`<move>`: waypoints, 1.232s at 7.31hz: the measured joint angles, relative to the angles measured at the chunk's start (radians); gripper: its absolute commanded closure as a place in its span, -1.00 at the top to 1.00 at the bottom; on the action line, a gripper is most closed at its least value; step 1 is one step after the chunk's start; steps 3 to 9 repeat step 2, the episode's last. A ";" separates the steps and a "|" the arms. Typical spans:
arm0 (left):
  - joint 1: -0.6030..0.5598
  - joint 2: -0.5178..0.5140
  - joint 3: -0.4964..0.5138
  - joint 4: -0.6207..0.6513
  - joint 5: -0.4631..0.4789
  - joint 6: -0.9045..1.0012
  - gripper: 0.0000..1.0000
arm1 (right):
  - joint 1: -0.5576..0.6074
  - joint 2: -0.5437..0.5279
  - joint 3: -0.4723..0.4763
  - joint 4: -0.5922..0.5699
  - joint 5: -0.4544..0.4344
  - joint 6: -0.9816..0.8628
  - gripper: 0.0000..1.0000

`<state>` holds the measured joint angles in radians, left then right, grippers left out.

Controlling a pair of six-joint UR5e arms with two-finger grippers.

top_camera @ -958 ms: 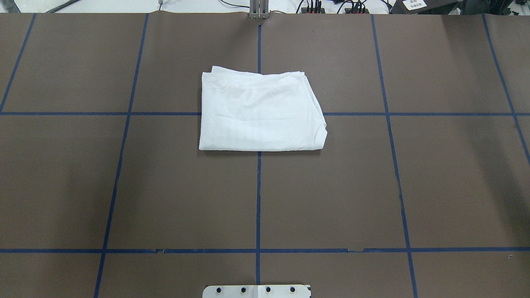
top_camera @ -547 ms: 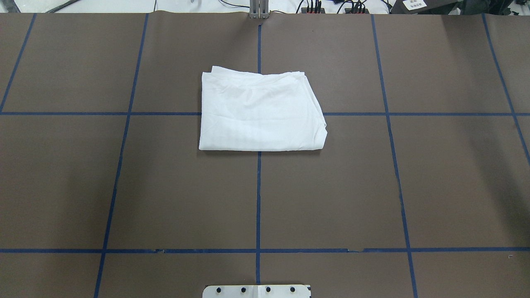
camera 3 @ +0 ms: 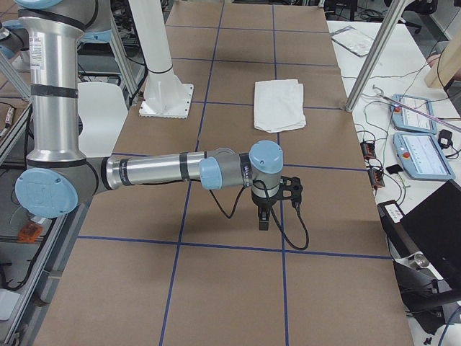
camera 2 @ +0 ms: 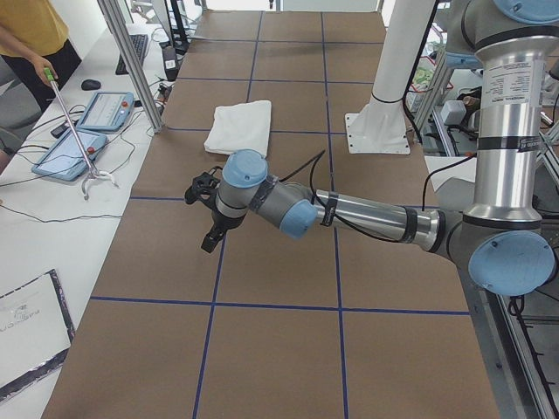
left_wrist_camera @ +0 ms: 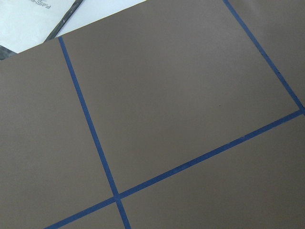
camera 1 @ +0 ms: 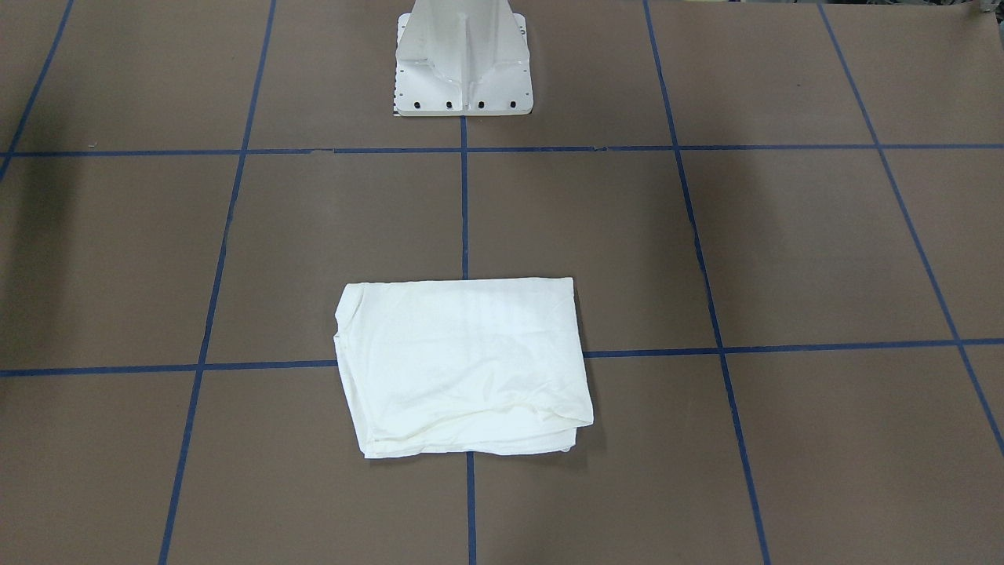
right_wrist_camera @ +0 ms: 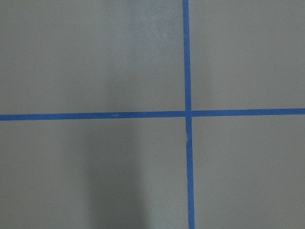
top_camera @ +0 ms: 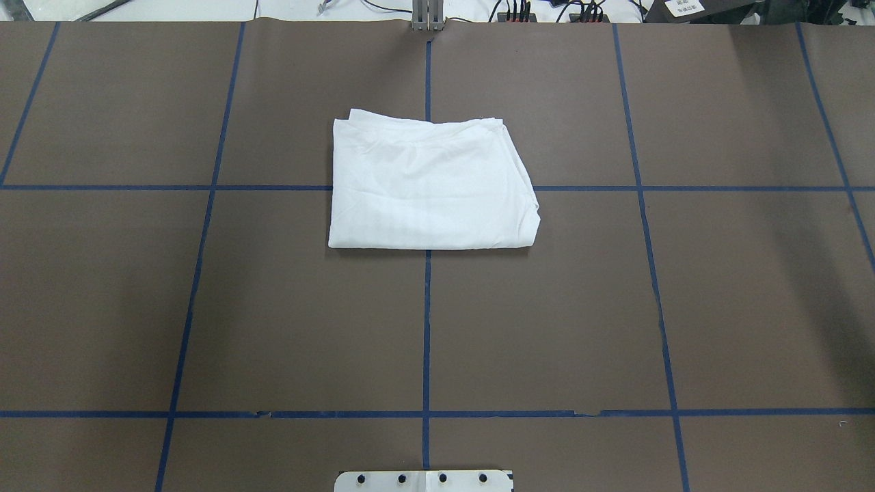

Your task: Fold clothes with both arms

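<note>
White long-sleeved T-shirt (top_camera: 431,188) lies folded into a tidy rectangle mid-table, square over a crossing of the blue tape lines (top_camera: 426,328) on the brown table (top_camera: 205,307), well out from the white pedestal base (camera 1: 463,71). Left gripper (camera 2: 211,237) hangs above bare table, well apart from the shirt. Right gripper (camera 3: 263,216) does likewise at the opposite end. Claws spread or pressed together? Cannot tell from these side views

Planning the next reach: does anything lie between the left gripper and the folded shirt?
Nothing visible does. In the left side view, only bare brown table separates the left gripper from the shirt.
</note>
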<state>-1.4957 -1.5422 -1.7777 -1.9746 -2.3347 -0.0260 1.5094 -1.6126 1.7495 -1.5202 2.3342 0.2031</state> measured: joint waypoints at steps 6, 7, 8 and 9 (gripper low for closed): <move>0.000 -0.001 -0.007 0.000 0.000 0.000 1.00 | -0.001 0.002 0.000 0.000 0.000 0.001 1.00; 0.000 -0.001 -0.007 0.000 0.000 0.000 1.00 | -0.001 0.002 0.000 0.000 0.000 0.001 1.00; 0.000 -0.001 -0.007 0.000 0.000 0.000 1.00 | -0.001 0.002 0.000 0.000 0.000 0.001 1.00; 0.000 -0.001 -0.007 0.000 0.000 0.000 1.00 | -0.001 0.002 0.000 0.000 0.000 0.001 1.00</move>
